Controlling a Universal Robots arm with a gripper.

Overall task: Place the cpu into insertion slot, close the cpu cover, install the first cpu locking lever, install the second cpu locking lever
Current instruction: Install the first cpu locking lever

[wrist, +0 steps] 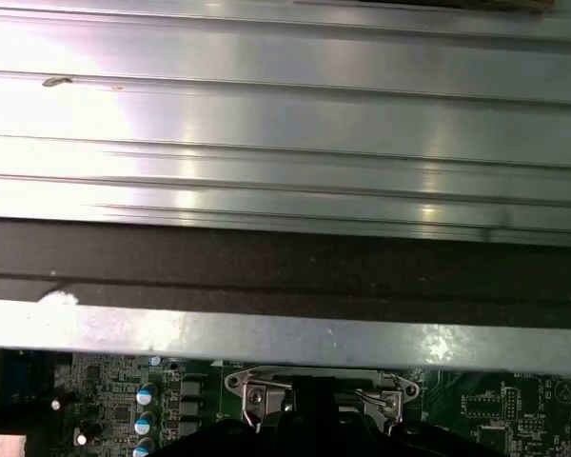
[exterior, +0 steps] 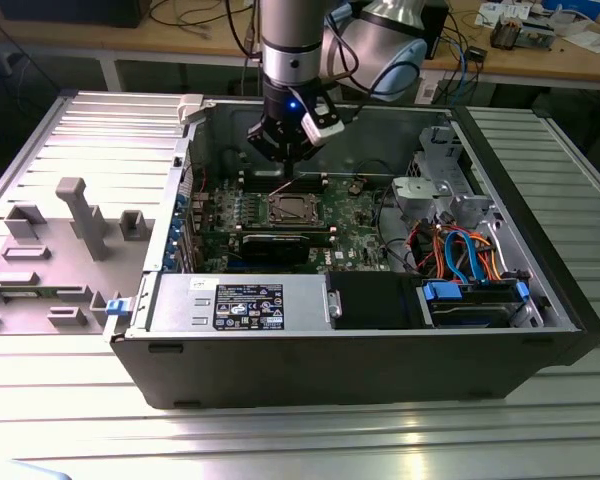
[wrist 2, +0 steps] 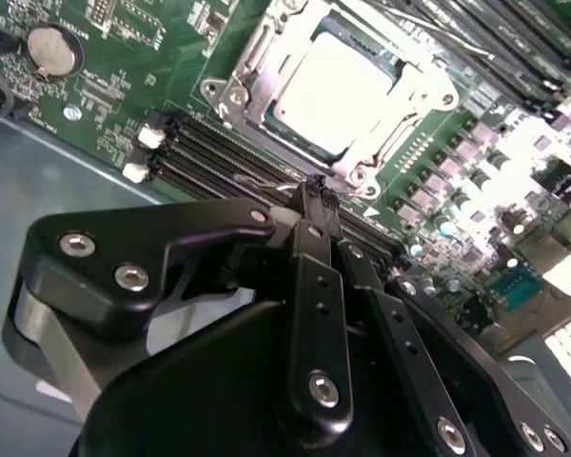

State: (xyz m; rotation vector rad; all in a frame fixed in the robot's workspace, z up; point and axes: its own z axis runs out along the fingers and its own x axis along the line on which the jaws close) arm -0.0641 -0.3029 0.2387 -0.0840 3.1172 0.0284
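Gripper (wrist 2: 316,188) tips pressed together, hanging just beside cpu cover (wrist 2: 250,71), which lies flat over cpu (wrist 2: 338,81).

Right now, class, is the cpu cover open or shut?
Shut: in the second wrist view the cpu cover lies flat, framing the bright top of the cpu.

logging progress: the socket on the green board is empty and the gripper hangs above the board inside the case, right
Not empty. In the second wrist view the silver chip sits in the socket, with the metal frame around it. The gripper does hang above the green board inside the case.
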